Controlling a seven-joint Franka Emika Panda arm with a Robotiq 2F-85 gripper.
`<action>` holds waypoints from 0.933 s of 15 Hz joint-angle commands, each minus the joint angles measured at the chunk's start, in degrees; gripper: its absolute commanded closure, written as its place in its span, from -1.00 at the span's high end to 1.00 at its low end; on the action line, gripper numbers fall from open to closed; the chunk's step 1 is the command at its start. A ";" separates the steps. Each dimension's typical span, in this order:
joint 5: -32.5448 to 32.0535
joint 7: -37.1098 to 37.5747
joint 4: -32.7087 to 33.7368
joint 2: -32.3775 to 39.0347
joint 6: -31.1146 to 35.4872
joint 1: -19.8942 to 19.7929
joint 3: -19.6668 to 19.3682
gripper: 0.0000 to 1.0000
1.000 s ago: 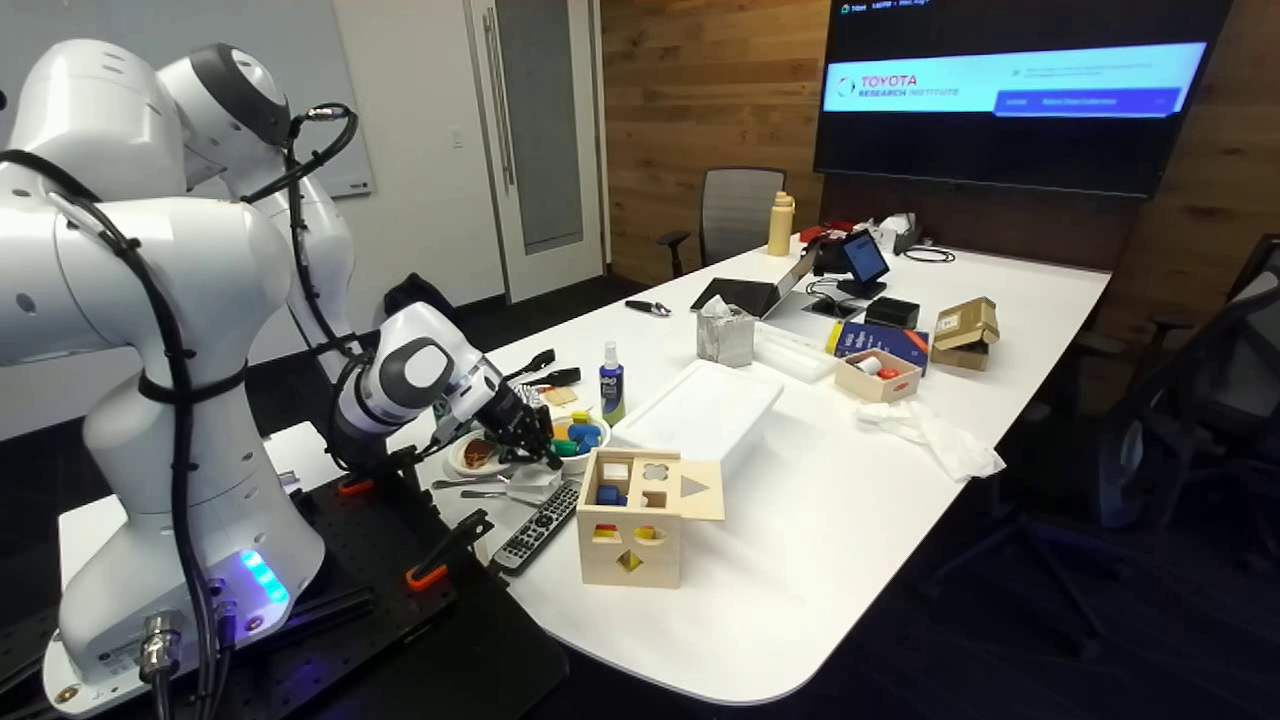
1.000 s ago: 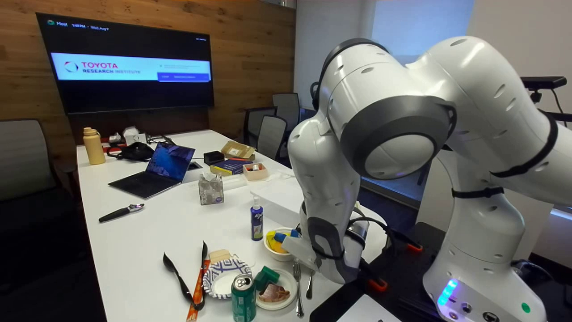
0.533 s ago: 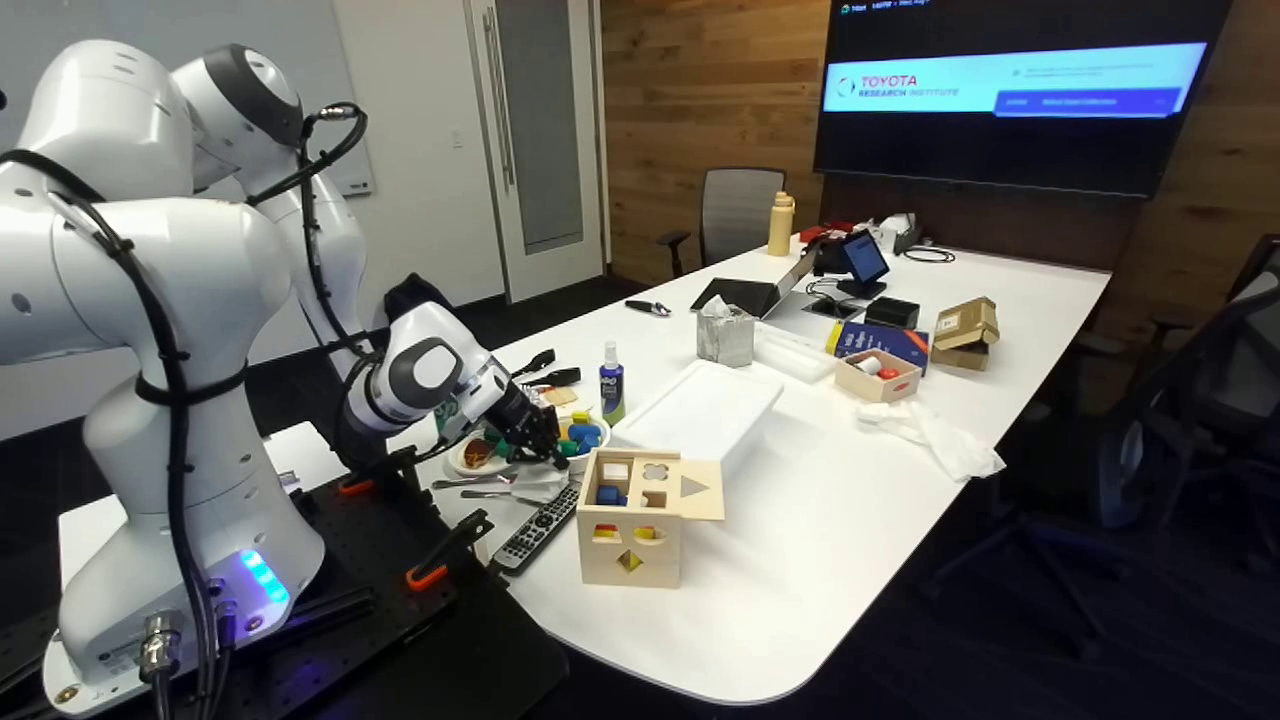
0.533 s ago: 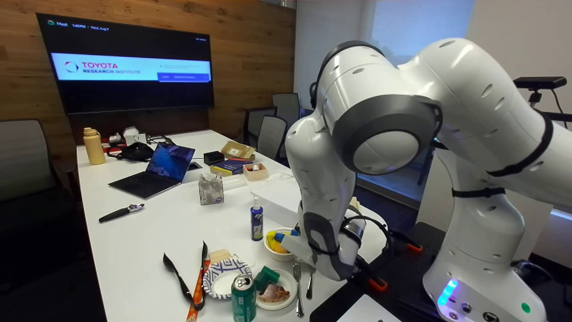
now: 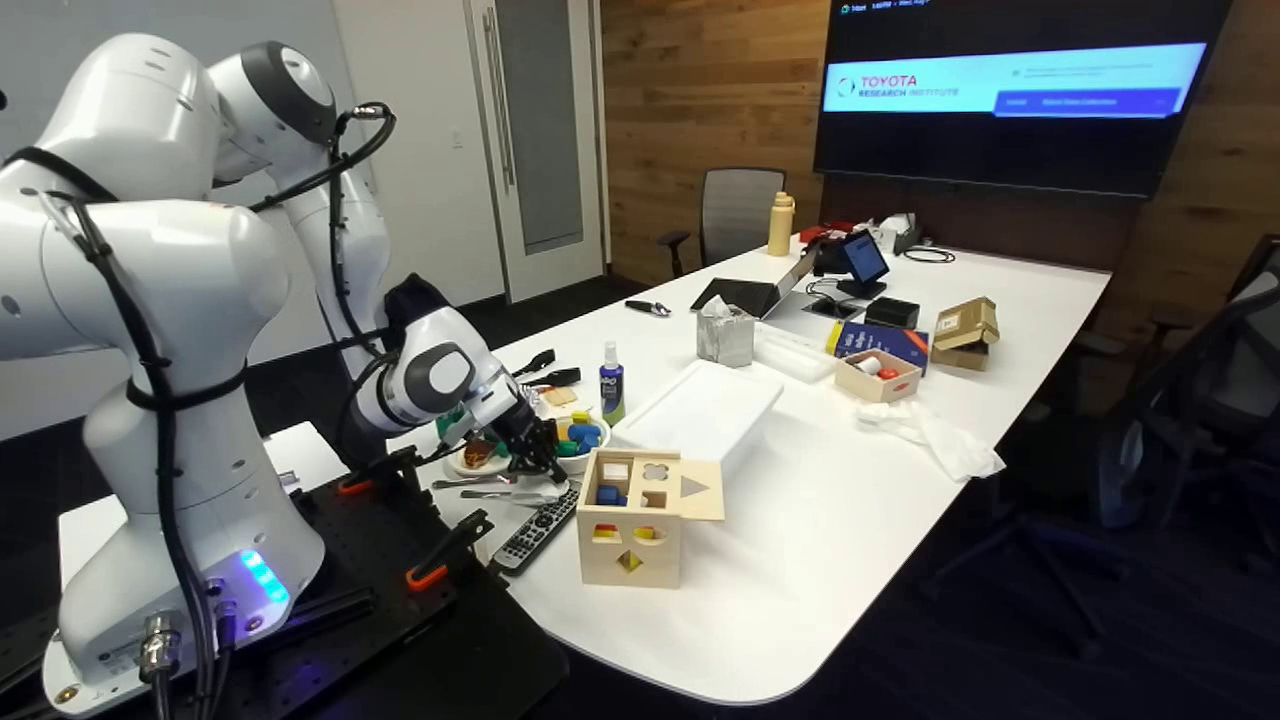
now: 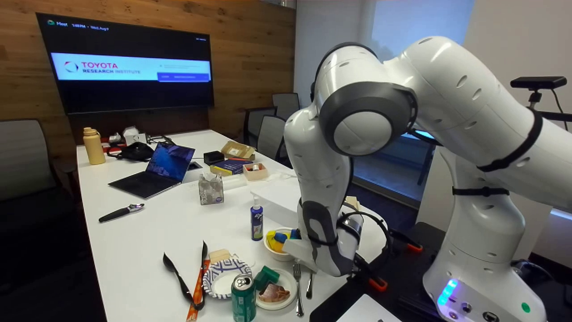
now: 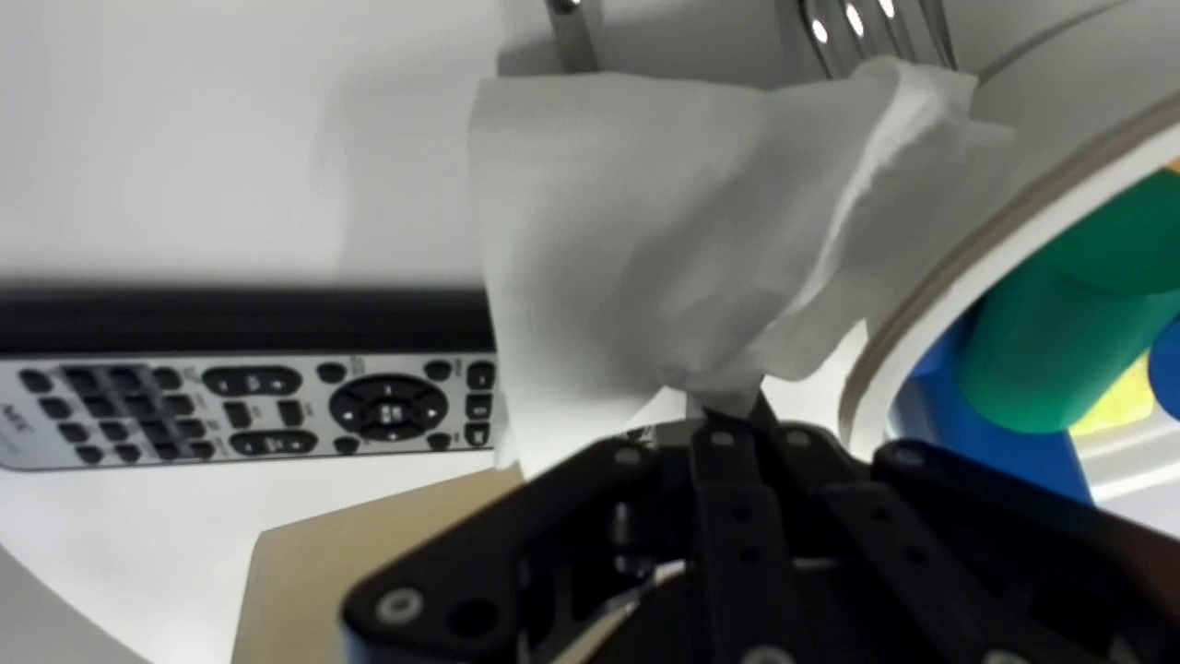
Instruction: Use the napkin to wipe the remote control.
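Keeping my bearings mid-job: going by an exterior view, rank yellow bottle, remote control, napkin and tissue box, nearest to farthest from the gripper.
1. Napkin: pinched in the gripper.
2. Remote control: beside the wooden shape box.
3. Tissue box: past the blue spray bottle.
4. Yellow bottle: well beyond the tissue box.

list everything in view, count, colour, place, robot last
napkin: 1, white, in fingers
remote: 1, black-grey, beside sorter
sorter: 1, tan, beside remote
bowl: 1, white, beside spray
blocks: several, multicoloured, in bowl, sorter
spray: 1, blue, beside bowl
plates: 2, white, beside can
fork: 1, silver, beside plate
can: 1, green, beside plate
tub: 1, white, near sorter
tissue box: 1, grey, near tub
laptop: 1, dark, near tissue box
table: 1, white, before arm
bottle: 1, yellow, beyond laptop
chairs: several, grey, around table
screen: 1, dark, on wall
other clutter: uncounted, mixed, on table
arm: 1, white, at table
fingers: 2, black, holding napkin
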 commanded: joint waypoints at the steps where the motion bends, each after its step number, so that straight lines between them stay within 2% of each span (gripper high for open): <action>1: -0.81 -8.24 -2.20 -7.79 0.00 -5.48 2.40 -1.00; 4: -0.68 -15.81 -5.12 -13.61 0.00 -7.75 3.21 -1.00; 5: -6.18 -13.36 -7.06 -15.67 0.00 -7.27 1.46 -1.00; 6: -1.12 -20.41 -8.54 -18.46 0.00 -8.46 3.30 -1.00; 7: -0.73 -22.21 -10.15 -20.50 0.01 -8.25 3.06 -1.00; 11: 5.02 -32.80 -15.30 -28.85 0.03 -3.44 1.37 -1.00; 12: 1.73 -31.82 -16.24 -30.25 0.03 0.05 -1.62 -1.00; 14: 1.79 -36.76 -15.93 -32.65 0.04 5.23 -4.81 -1.00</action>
